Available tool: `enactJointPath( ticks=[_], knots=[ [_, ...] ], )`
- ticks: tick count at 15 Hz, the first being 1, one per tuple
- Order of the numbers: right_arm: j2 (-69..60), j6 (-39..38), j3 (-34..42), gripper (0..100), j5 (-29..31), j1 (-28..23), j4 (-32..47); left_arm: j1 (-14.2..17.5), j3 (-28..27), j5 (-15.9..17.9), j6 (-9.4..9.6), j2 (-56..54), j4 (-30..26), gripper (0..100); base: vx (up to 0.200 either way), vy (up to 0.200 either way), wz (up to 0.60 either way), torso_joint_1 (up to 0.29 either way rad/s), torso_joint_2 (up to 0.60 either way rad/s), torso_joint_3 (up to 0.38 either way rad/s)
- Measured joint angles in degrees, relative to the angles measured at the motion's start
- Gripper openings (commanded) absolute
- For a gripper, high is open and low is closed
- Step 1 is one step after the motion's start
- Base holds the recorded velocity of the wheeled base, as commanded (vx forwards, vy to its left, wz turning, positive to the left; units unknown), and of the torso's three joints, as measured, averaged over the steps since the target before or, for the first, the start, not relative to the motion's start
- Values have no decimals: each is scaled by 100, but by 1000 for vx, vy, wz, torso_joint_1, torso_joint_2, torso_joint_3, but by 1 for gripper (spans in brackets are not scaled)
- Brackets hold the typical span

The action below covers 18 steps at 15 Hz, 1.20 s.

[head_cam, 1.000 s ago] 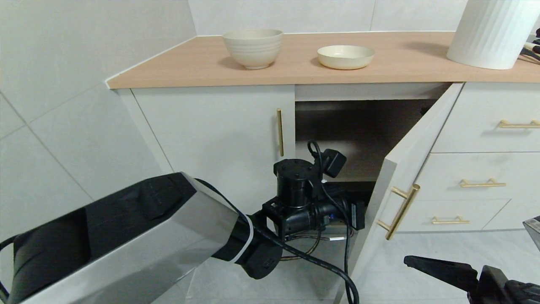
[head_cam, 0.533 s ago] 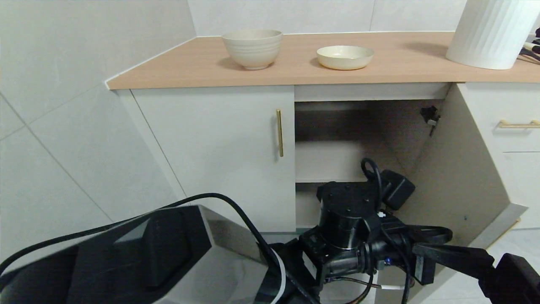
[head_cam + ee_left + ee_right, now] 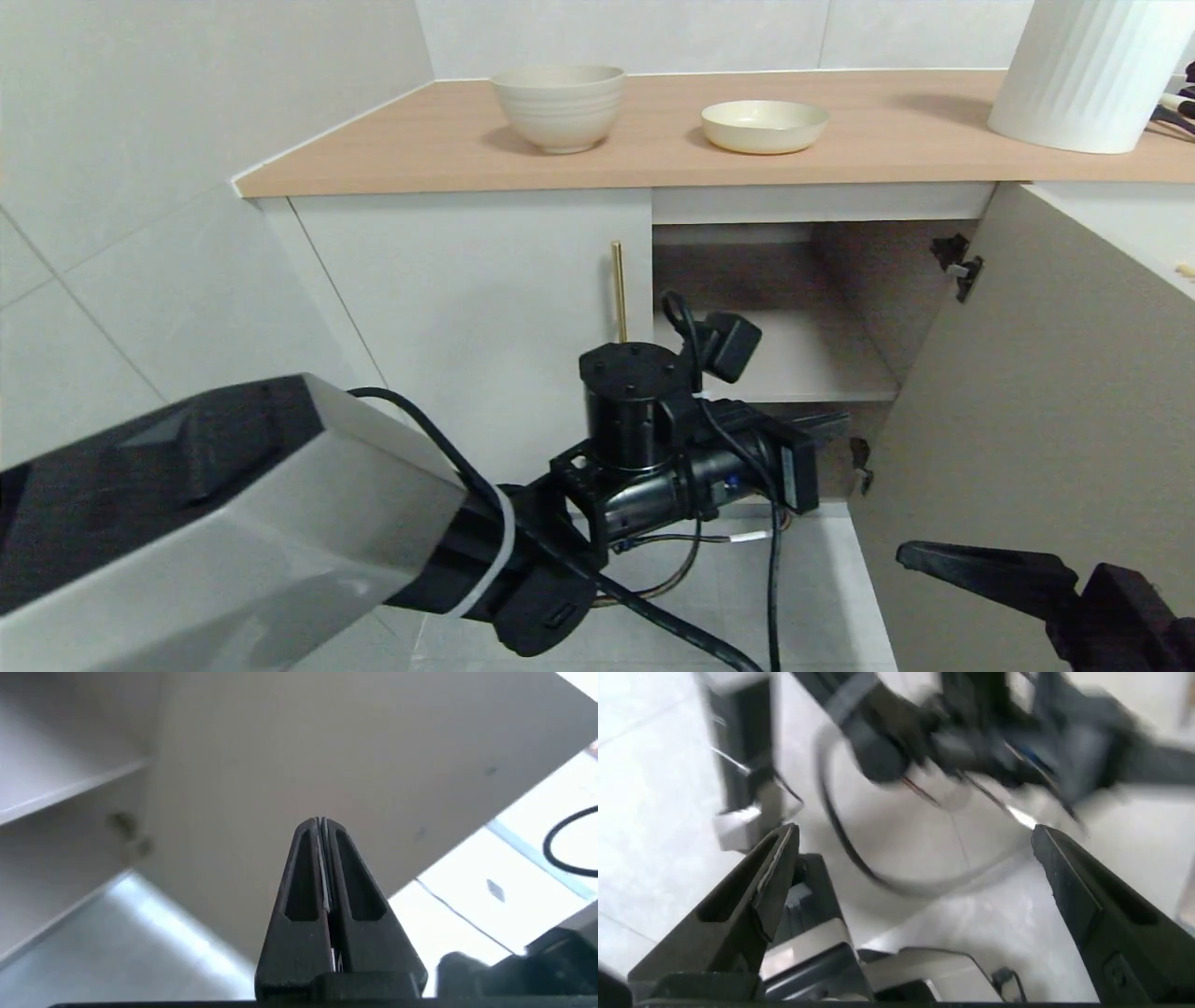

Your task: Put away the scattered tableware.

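Note:
A beige ribbed bowl [image 3: 558, 105] and a shallow cream dish [image 3: 765, 126] stand apart on the wooden countertop [image 3: 420, 149]. Below them the right-hand cabinet door [image 3: 1027, 420] stands wide open, showing a bare white shelf [image 3: 794, 359]. My left gripper [image 3: 831, 422] is low in front of the opening, pointing at the door's inner face [image 3: 374, 747]. In the left wrist view it [image 3: 320, 826] is shut with nothing in it. My right gripper [image 3: 910, 859] is open and holds nothing; one of its fingers [image 3: 971, 571] shows low at the right, near the door's lower edge.
A tall white ribbed container [image 3: 1088, 75] stands at the right end of the countertop. The left-hand cabinet door [image 3: 467, 308] is closed, with a gold handle [image 3: 617, 289]. A tiled wall runs along the left, and pale floor tiles [image 3: 794, 597] lie below the cabinet.
The right-hand cabinet door has swung from half open to wide open. My left arm swung right with it, then came back left. The right gripper stayed low at the right.

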<state>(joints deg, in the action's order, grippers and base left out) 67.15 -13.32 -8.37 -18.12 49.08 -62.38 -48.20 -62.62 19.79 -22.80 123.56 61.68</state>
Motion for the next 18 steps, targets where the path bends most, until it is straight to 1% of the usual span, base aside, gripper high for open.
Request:
enactJointPath(
  ticks=[3, 5, 6, 8, 10, 11, 12, 13, 14, 16, 17, 18],
  knots=[
    [532, 0, -90, 100, 0, -219, -18, 678, 931, -11, 41, -736, -106, 0, 0, 0, 0, 0, 0, 0],
    [1108, 13, -355, 100, -2, -495, -29, 1157, 1510, -68, 82, -1442, -464, 0, 0, 0, 0, 0, 0, 0],
    [1417, 22, -571, 100, 0, -623, -33, 1414, 1709, -162, 88, -1814, -801, 0, 0, 0, 0, 0, 0, 0],
    [2144, 46, -1135, 100, 96, -884, -24, 1910, 1935, -405, 104, -2619, -1691, 0, 0, 0, 0, 0, 0, 0],
    [2890, 106, -1946, 100, 477, -1190, -13, 2367, 2048, -517, 118, -3407, -2438, 0, 0, 0, 0, 0, 0, 0],
    [3211, 134, -2313, 100, 723, -1347, 39, 2514, 2092, -551, 121, -3753, -2709, 0, 0, 0, 0, 0, 0, 0],
    [3469, 205, -2583, 100, 866, -1480, 193, 2594, 2131, -562, 126, -4070, -2996, 0, 0, 0, 0, 0, 0, 0],
    [3633, 307, -2787, 100, 941, -1562, 549, 2667, 2161, -575, 173, -4361, -3279, 0, 0, 0, 0, 0, 0, 0],
    [3652, 380, -2955, 100, 1033, -1607, 962, 2726, 2210, -580, 282, -4575, -3405, 0, 0, 0, 0, 0, 0, 0],
    [3344, 452, -3159, 100, 1367, -1653, 1916, 2795, 2371, -567, 506, -4873, -3427, 0, 0, 0, 0, 0, 0, 0],
    [3115, 474, -3211, 100, 1521, -1664, 2384, 2806, 2420, -558, 545, -4953, -3421, 100, 0, 0, 0, 0, 0, 0],
    [2872, 490, -3252, 100, 1602, -1673, 2723, 2815, 2442, -539, 578, -5001, -3402, 100, 0, 0, 0, 0, 0, 0]
  ],
)
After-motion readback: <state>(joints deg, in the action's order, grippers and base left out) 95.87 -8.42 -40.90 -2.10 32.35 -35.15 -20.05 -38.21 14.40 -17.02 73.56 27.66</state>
